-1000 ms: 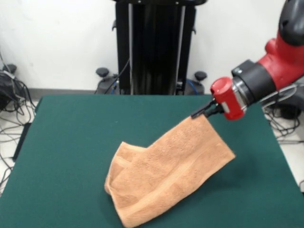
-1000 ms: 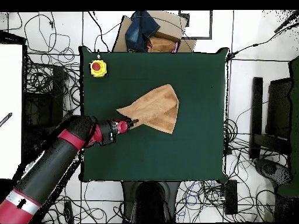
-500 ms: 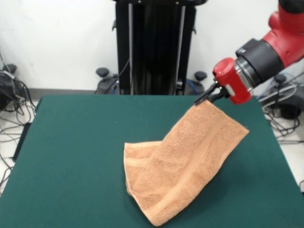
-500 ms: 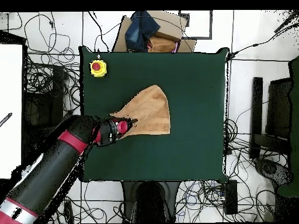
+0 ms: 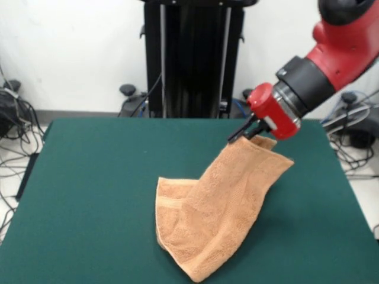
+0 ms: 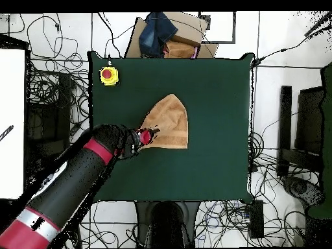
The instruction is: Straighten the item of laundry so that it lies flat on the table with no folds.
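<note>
While the gripper stays clamped on one raised corner of the towel, the rest trails down and away onto the table, still folded over itself.

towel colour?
Peach-orange terry towel, with a woven band near its edge; clearest in the front view.

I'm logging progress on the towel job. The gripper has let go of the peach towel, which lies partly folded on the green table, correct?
Not quite. The gripper has not let go: the front view shows it shut on a corner of the towel, holding that corner up off the table. The rest is right: the lower part of the towel rests on the green table, partly folded.
</note>
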You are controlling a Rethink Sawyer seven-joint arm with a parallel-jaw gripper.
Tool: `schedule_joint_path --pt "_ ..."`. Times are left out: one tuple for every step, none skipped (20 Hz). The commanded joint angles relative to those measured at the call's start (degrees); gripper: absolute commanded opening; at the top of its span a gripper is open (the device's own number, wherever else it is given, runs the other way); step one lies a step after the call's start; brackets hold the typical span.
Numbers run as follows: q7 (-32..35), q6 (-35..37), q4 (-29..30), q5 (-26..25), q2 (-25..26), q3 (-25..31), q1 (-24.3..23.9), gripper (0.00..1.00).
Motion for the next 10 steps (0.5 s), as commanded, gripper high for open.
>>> schedule_joint_path --pt "3.02 -5.17 0.28 -0.53 3.60 14.40 -4.01 0.00" --pt "2.57 -4.91 0.12 -0.42 3.73 15.53 -4.71 0.00" --pt "3.00 -5.27 -0.10 -0.25 4.09 15.92 -4.90 0.00" --pt "3.44 -5.63 -0.32 -0.08 4.45 16.32 -5.09 0.00" --pt "4.04 -6.29 -0.30 -0.13 4.54 16.28 -4.85 0.00" --pt "4.09 -6.96 0.25 -0.43 4.11 16.60 -4.75 0.00" --pt "3.86 -7.31 0.84 -0.78 3.38 17.03 -4.79 0.00" --pt "3.71 -7.63 1.45 -1.01 2.61 17.39 -4.84 0.00" --pt "3.32 -7.65 2.08 -1.27 1.81 17.90 -4.99 0.00" --pt "3.09 -7.46 2.51 -1.43 1.21 18.20 -5.05 0.00"
